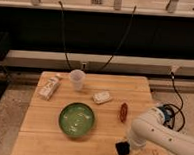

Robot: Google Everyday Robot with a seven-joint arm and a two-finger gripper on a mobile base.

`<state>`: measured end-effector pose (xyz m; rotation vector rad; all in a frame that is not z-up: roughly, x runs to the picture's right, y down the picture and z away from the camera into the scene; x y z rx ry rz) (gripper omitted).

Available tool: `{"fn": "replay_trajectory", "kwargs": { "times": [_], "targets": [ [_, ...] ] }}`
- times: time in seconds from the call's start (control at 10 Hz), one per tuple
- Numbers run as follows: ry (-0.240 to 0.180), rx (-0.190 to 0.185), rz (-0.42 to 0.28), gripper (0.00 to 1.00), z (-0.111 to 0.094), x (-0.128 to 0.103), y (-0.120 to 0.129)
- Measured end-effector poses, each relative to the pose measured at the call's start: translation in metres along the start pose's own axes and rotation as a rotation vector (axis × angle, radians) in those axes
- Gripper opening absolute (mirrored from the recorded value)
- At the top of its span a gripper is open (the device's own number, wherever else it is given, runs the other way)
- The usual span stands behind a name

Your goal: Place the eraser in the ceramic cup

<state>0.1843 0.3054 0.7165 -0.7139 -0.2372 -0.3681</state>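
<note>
The claw is hovering low at the wooden bench's near right corner; whether it's gripping, I can't tell. The small white ceramic cup is standing well apart, near the far edge, left of centre.

Green bowl, white carton, white piece, reddish oblong, pincer front-right.

Black tip at gripper — white ceramic cup, green bowl.
</note>
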Motion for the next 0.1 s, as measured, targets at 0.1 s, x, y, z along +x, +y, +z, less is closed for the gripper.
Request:
{"fn": "replay_trajectory", "kwargs": {
  "times": [0.1],
  "targets": [
    [-0.004,0.006,0.009,0.01,-0.0054,0.0022,-0.0100]
  ]
}}
